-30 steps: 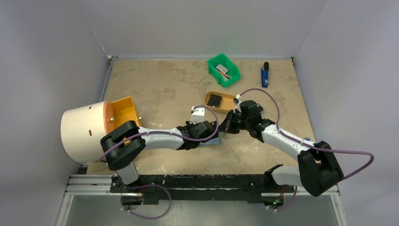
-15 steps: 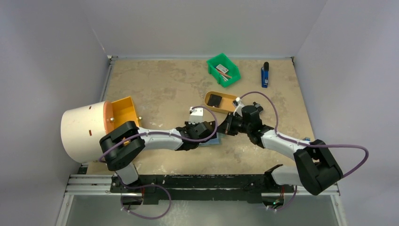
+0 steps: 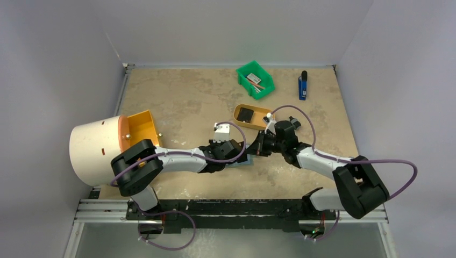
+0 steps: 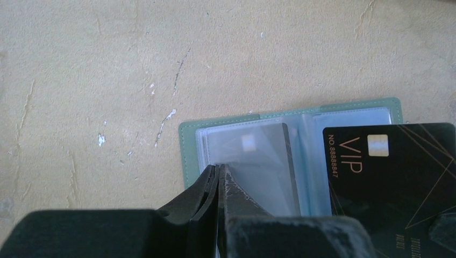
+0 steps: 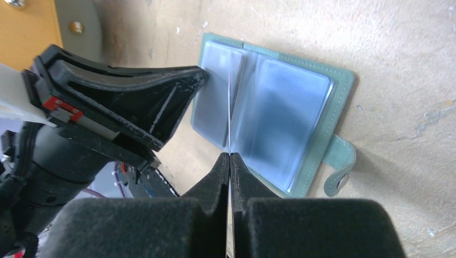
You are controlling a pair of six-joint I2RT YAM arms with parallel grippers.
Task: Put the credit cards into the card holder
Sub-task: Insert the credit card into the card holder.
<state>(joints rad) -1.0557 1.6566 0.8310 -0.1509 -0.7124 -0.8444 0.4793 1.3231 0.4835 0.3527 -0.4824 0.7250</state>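
Credit card (image 4: 395, 161) closer, between right fingers (image 5: 211, 185)

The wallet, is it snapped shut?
No, the wallet lies opened flat, and its snap tab hangs loose off one edge.

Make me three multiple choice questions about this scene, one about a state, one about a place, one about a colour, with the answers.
1. The card holder is: A snapped shut; B open, pockets up; C standing on edge.
2. The loose card lies: A in the tan tray; B in the card holder; C on the floor.
3. The held card has lettering that is: A gold; B red; C blue.
Answers: 1 B, both pocket pages show; 2 A, it sits dark inside the tray; 3 A, "VIP" reads gold in the left wrist view.
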